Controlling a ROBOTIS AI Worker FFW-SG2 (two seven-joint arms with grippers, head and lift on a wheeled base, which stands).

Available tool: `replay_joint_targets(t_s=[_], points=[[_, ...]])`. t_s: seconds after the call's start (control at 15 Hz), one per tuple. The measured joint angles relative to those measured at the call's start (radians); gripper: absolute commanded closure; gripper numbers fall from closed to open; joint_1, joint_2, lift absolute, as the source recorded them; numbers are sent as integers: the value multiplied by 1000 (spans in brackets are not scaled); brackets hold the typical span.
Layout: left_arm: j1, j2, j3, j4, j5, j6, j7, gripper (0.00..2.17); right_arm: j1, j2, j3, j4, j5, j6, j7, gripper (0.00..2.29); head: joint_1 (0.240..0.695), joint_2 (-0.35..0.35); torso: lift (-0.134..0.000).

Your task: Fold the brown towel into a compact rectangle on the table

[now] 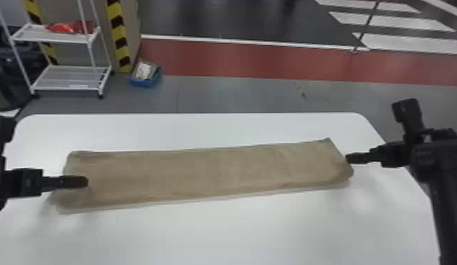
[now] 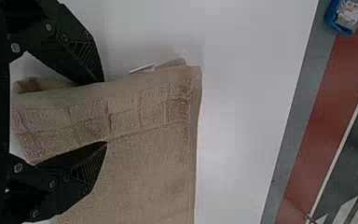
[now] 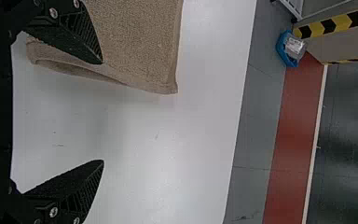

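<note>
The brown towel (image 1: 202, 172) lies as a long flat strip across the white table, its left end slightly lower than its right. Over that left end is my left gripper (image 1: 86, 182); in the left wrist view the left gripper (image 2: 103, 112) stands open, its fingers spread across the towel's end (image 2: 144, 107). At the strip's other end my right gripper (image 1: 348, 158) is held by the edge. The right wrist view has the right gripper (image 3: 103, 112) wide open, one finger over the towel's end (image 3: 135, 56) and the other over bare tabletop.
The white table (image 1: 220, 232) has bare surface in front of and behind the towel. Beyond its far edge stand a white wire shelf (image 1: 65, 75) and a blue bin (image 1: 145, 74) on the floor. A yellow-and-black striped post (image 1: 119, 35) rises behind them.
</note>
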Motion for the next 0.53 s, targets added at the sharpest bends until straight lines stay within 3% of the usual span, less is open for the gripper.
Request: replay_joint_targets(t_s=[0.13,0.2,0.4,0.47,0.53], points=[[-7,5,-3,8,-1,-1,-45,1494,0,0,0,5,0,-5,-6,140,695,-149,-124],[-9,5,-4,9,-2,-3,-50,1828,0,-1,0,7,0,-7,-8,140,695,-151,-124],[-6,7,-2,8,-2,-21,-87,1929,1,-1,0,9,-1,-10,-9,140,695,-156,-124],[-1,8,0,5,-2,-31,-100,2138,2,-2,-3,10,-2,-10,-9,140,695,-158,-124],[10,9,4,-1,-1,-48,-107,2138,4,-3,-6,10,-2,-11,-9,140,695,-161,-124]])
